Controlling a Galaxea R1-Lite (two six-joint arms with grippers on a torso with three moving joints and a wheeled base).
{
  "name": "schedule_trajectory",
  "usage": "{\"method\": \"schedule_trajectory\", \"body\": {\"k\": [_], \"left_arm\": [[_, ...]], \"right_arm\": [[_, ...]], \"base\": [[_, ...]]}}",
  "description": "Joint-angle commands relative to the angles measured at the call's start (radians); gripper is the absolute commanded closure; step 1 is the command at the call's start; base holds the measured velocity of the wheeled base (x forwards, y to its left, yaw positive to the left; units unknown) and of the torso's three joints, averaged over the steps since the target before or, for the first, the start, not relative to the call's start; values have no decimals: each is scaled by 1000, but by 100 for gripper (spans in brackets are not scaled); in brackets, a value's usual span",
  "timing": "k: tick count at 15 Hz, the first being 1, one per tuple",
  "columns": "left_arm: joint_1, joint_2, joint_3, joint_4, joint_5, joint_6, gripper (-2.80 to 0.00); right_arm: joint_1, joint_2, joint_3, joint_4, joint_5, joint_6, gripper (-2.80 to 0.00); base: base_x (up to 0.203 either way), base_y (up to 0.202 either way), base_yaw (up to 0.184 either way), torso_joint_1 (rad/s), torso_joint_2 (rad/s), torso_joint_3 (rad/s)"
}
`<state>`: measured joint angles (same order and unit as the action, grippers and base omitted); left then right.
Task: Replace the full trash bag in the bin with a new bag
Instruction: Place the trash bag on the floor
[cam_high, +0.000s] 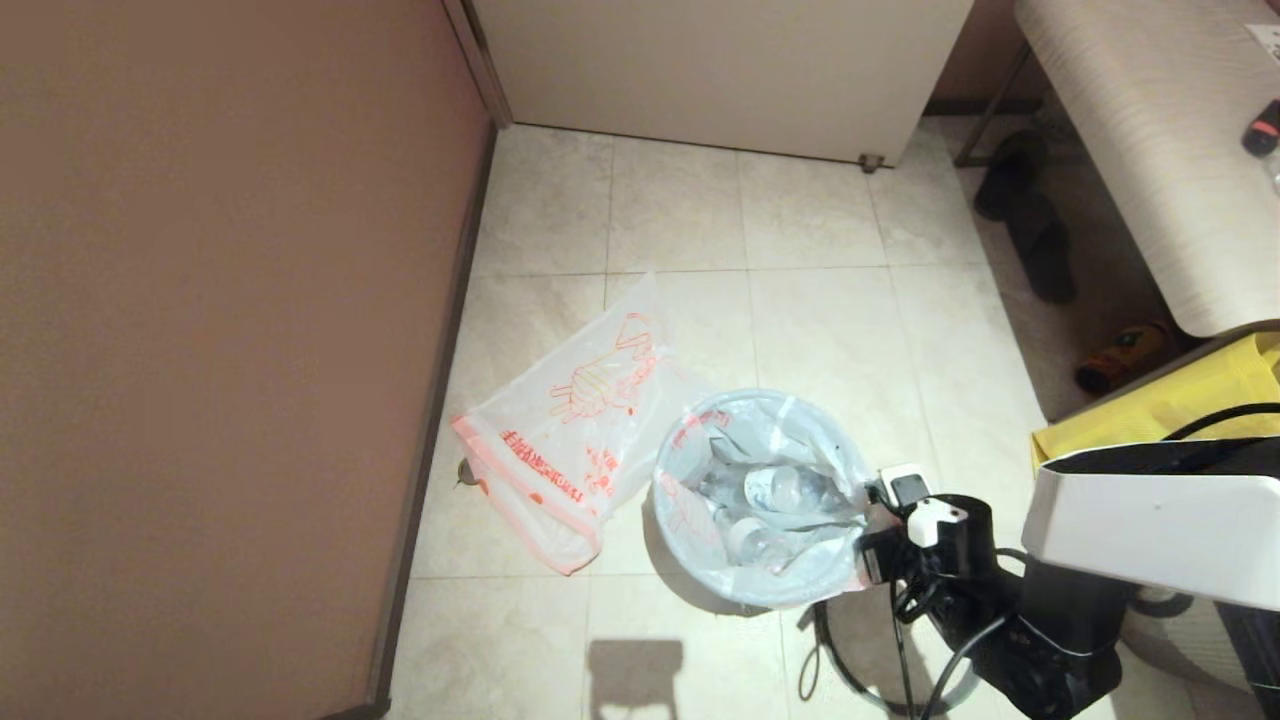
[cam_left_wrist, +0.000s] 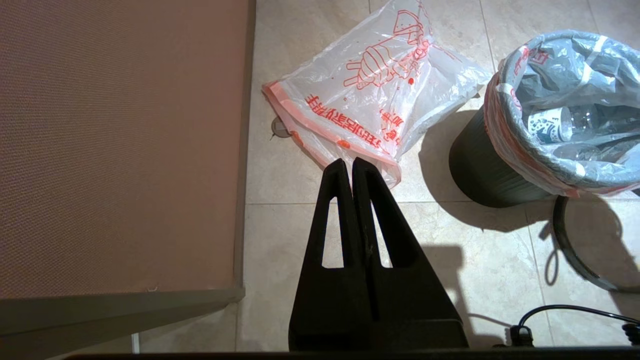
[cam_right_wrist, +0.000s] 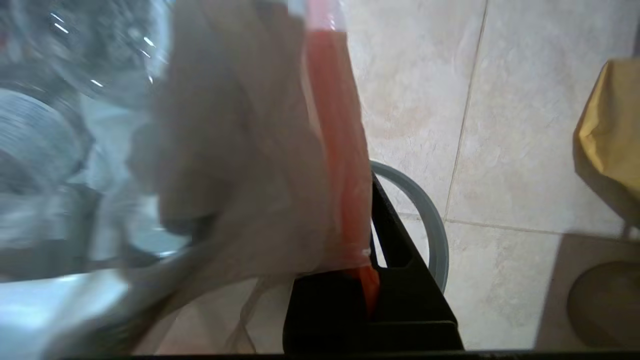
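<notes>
The right gripper (cam_high: 868, 528), at the lower right of the head view, is clenched on the pink-orange hem of the full trash bag (cam_high: 760, 490), a bulky translucent white plastic bag with clear bottles showing through. That bag sits inside the bin (cam_left_wrist: 487, 172), a small round grey wastebasket in the lower middle of the frame, its hem folded over the edge. The bin's separate grey hoop (cam_left_wrist: 575, 255) lies on the tiled floor (cam_high: 800, 230) just beside it, near the frame's bottom.

The new bag (cam_high: 580, 420), thin translucent white plastic with an orange-red hand drawing, lies flat on the floor left of the bin.

The left gripper (cam_left_wrist: 352, 165) is closed on nothing, parked above the floor.

Risks, as I judge them: the pinch takes only one side of the hem, so lifting could tear the film, tip bottles out, or drag the light bin along.
</notes>
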<state>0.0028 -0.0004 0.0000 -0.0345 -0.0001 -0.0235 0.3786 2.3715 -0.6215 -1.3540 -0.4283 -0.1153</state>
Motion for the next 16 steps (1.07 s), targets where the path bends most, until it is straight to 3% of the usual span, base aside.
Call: {"method": "schedule_trajectory", "body": {"k": [1, 4, 13, 16], "left_arm": [[0, 0, 0, -1, 0, -1, 0], [2, 0, 0, -1, 0, 0, 0], [0, 0, 0, -1, 0, 0, 0], [2, 0, 0, -1, 0, 0, 0]], "right_arm": [[66, -130, 35, 7, -40, -1, 0], [110, -216, 74, 73, -87, 5, 0], [175, -446, 36, 216, -79, 13, 0], [179, -498, 34, 245, -55, 96, 0]], "base": [[0, 0, 0, 0, 0, 0], [0, 0, 0, 0, 0, 0], [0, 0, 0, 0, 0, 0], [0, 0, 0, 0, 0, 0]]}}
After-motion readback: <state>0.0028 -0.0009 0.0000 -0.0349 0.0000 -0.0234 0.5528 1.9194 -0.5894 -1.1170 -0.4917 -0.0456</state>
